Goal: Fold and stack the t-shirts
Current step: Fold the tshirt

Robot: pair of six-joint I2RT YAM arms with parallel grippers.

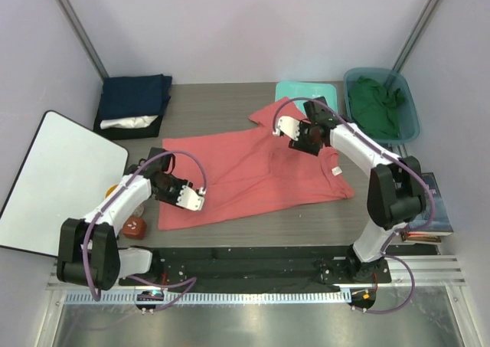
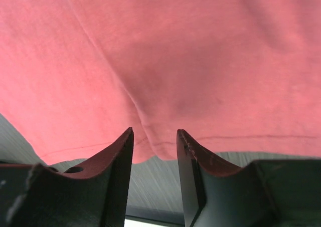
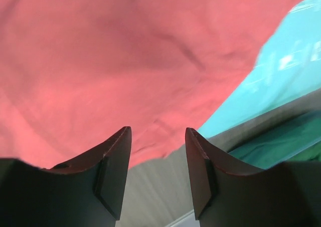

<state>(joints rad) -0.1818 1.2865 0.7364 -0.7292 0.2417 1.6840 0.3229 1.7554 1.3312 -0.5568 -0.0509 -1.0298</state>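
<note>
A coral-red t-shirt (image 1: 253,171) lies spread flat in the middle of the table. My left gripper (image 1: 193,199) is open at its near left hem; in the left wrist view the hem (image 2: 150,149) sags between the open fingertips (image 2: 154,137). My right gripper (image 1: 285,126) is open at the shirt's far sleeve; in the right wrist view the cloth edge (image 3: 150,147) lies just ahead of the open gripper (image 3: 158,137). A folded navy shirt (image 1: 136,94) lies on a white one (image 1: 126,122) at the back left. A dark green shirt (image 1: 375,102) fills a bin.
A mint-green board (image 1: 310,92) lies partly under the red sleeve, also in the right wrist view (image 3: 271,81). The teal bin (image 1: 412,121) stands at the back right. A white panel (image 1: 57,171) lies at the left, small orange-red objects (image 1: 134,226) by the left arm, books (image 1: 432,209) at the right.
</note>
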